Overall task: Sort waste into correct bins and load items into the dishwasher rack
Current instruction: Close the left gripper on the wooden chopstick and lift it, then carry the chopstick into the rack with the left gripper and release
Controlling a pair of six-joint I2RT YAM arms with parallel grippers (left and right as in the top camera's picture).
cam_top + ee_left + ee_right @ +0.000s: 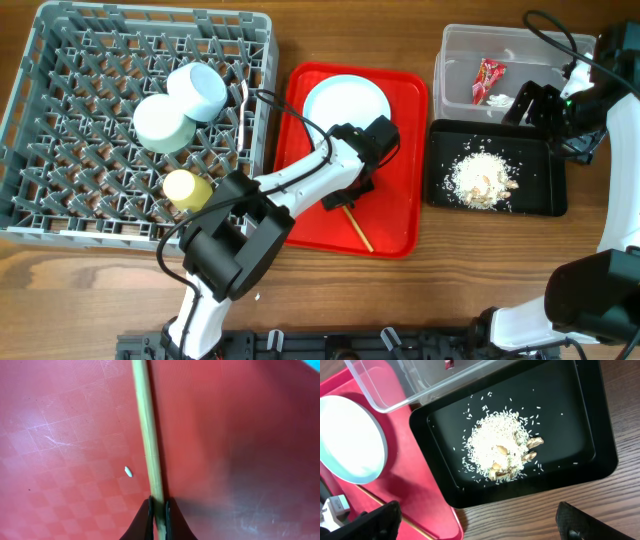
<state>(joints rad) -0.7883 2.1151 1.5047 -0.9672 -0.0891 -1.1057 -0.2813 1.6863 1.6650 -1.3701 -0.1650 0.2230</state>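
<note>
The left pincer (158,502) is closed narrowly above the red tray (75,435) on the wooden table (450,290); the chopstick (147,425) is clamped between its fingertips.

Two arms of white shells and black joints.
Behind the left arm's black two-finger gripper (158,515) run glossy white tubular links (300,175), boxy black joint housings (232,250) and looping black cables (300,118); the right arm's black gripper (528,104) has matte, blunt fingers (376,519).
</note>
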